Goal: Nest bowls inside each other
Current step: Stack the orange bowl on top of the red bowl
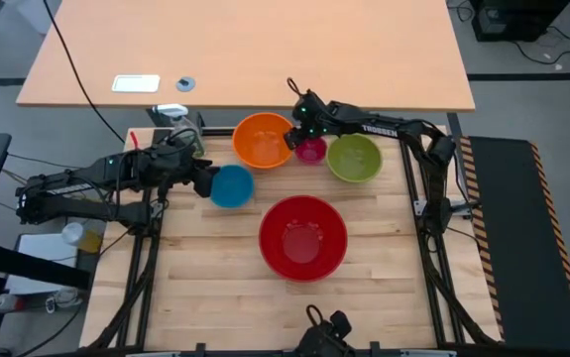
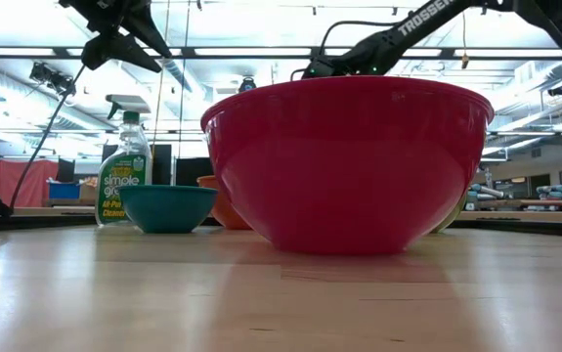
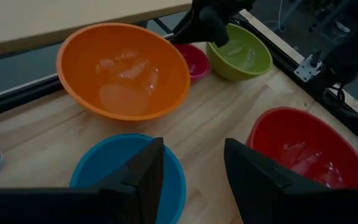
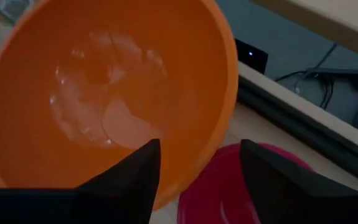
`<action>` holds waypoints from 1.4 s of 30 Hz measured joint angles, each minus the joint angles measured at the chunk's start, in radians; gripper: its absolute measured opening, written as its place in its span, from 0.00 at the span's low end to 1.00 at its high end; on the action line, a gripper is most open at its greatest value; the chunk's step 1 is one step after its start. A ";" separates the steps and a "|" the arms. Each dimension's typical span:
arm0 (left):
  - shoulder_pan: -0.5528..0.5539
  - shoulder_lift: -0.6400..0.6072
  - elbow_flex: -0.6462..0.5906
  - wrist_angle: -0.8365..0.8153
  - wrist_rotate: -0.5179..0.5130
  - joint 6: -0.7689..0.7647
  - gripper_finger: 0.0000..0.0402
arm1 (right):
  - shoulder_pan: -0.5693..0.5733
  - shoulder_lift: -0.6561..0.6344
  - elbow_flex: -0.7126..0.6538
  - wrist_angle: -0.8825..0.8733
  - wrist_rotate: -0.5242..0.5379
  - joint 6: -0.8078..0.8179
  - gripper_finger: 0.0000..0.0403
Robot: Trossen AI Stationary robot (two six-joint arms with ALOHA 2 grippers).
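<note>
Five bowls sit upright on the wooden table. The red bowl (image 1: 302,238) is nearest. The blue bowl (image 1: 231,185) is to its left. At the back stand the orange bowl (image 1: 263,140), the small pink bowl (image 1: 310,150) and the green bowl (image 1: 354,158). My left gripper (image 3: 191,180) is open and hangs well above the blue bowl's (image 3: 104,168) near-left rim; the low view shows it (image 2: 114,44) high over the table. My right gripper (image 4: 197,180) is open above the gap between the orange bowl's (image 4: 104,93) rim and the pink bowl (image 4: 241,186).
A spray bottle (image 2: 124,176) stands at the table's far left corner, behind the blue bowl (image 2: 168,207). A larger tan table (image 1: 245,50) lies beyond the far edge. Bare wood (image 1: 205,297) shows to the left of the red bowl, toward the table's near edge.
</note>
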 joint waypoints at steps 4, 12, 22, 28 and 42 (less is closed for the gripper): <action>0.000 0.000 0.000 0.000 -0.005 0.000 0.43 | -0.004 0.030 0.001 0.000 -0.031 0.027 0.53; 0.000 0.000 0.000 0.006 -0.007 -0.001 0.43 | 0.002 0.142 0.112 -0.111 -0.122 0.089 0.48; -0.001 0.000 0.000 0.007 -0.007 -0.027 0.43 | 0.023 0.228 0.254 -0.229 -0.135 0.094 0.34; -0.001 0.000 0.000 0.008 -0.007 -0.034 0.43 | 0.020 0.221 0.255 -0.220 -0.099 0.096 0.17; -0.001 0.000 0.000 0.037 -0.007 -0.017 0.43 | -0.020 0.208 0.356 -0.318 -0.140 0.009 0.08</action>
